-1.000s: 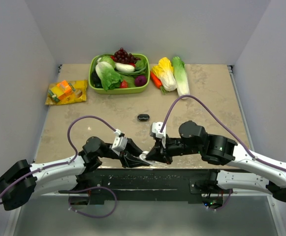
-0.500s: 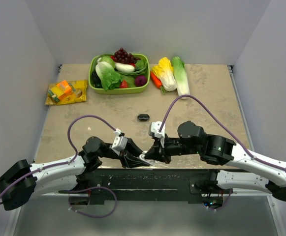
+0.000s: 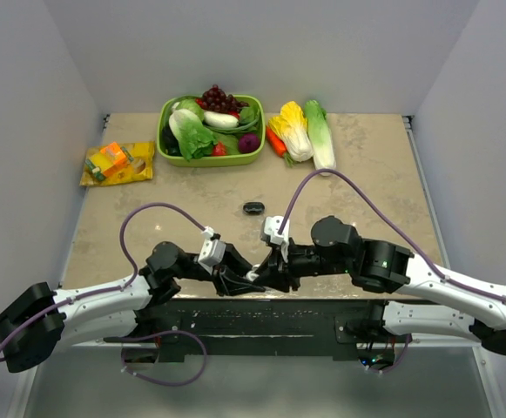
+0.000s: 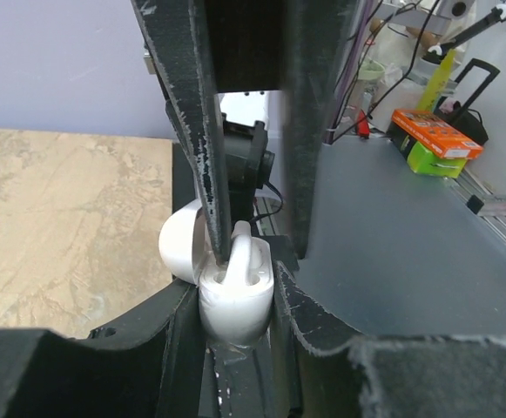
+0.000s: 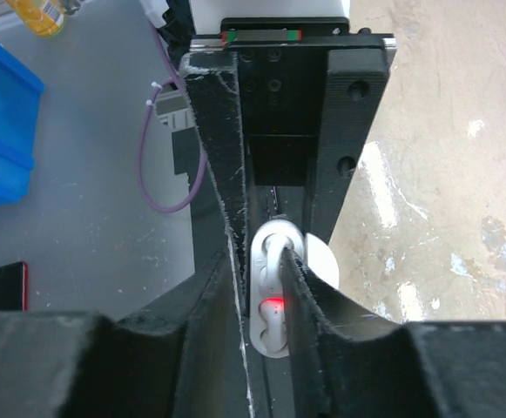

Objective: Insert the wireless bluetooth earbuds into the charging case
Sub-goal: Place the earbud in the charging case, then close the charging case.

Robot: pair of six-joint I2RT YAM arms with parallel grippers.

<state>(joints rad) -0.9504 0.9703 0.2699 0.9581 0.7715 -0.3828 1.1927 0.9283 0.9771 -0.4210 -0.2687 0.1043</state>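
White plastic is the centre of this check. The charging case (image 4: 235, 315), its lid (image 4: 179, 248) swung open, is clamped by its body between the fingers of the left gripper (image 4: 237, 289), close to the near edge of the table (image 3: 366, 183).

Against the view half a second earlier, we record that the right arm has crept leftward. The right gripper (image 5: 266, 261) now overlaps the left one and covers most of the case from above. Its fingers stand narrowly apart over the case mouth with a white earbud (image 4: 247, 251) upright between them; we cannot tell whether they pinch it.

One finger hides how that bud sits in its well. A red light (image 5: 273, 303) glows on the case. A small black object (image 3: 253, 207) lies farther out on the table, too small to identify. Print on the orange packet (image 3: 118, 163) is illegible.
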